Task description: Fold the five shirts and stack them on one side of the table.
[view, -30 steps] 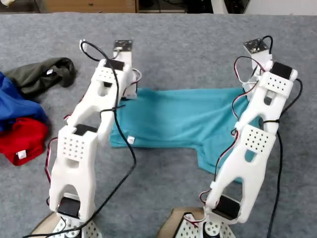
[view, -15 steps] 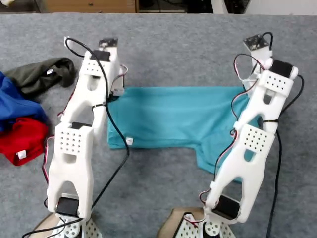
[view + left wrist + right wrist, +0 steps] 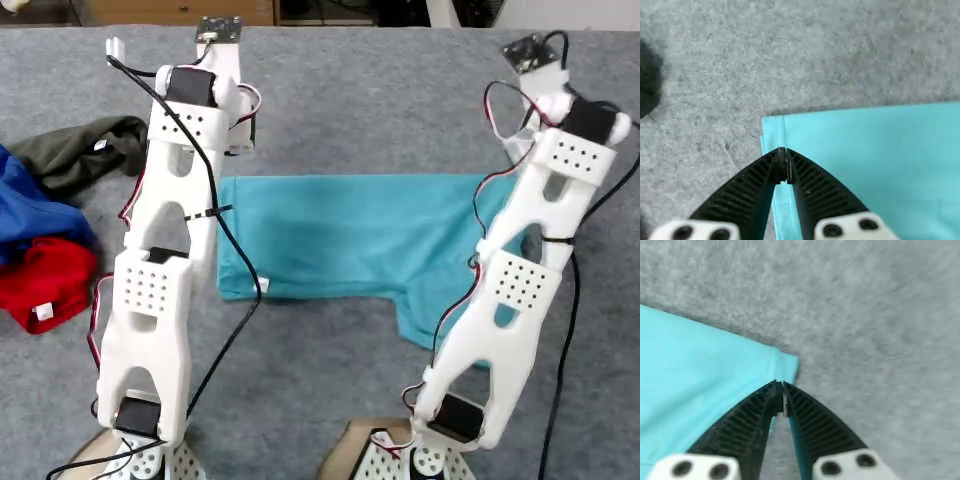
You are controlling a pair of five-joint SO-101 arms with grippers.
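1. The teal shirt (image 3: 340,235) lies flat in the middle of the counter (image 3: 380,110), between the two arms. It is laid out as a wide band, with one flap sticking out toward the robot on the right side. I judge it only partly folded, with more folds needed before it is a neat packet.
2. The left hand (image 3: 785,167) has its tips pressed together above the shirt's far left corner. The cloth beneath lies flat, so it seems to hold nothing.
3. The right hand (image 3: 782,400) also has its tips pressed together, just beside the far right corner, and no cloth is lifted there either.
4. A red shirt (image 3: 40,285), a blue shirt (image 3: 25,210) and a dark shirt (image 3: 80,150) sit crumpled in a heap at the counter's left edge, well apart from the teal one.
5. Nothing on the counter looks finished or stacked yet, so the task appears to be at an early stage. This shirt has to be finished, the heap worked through, and the pile built.
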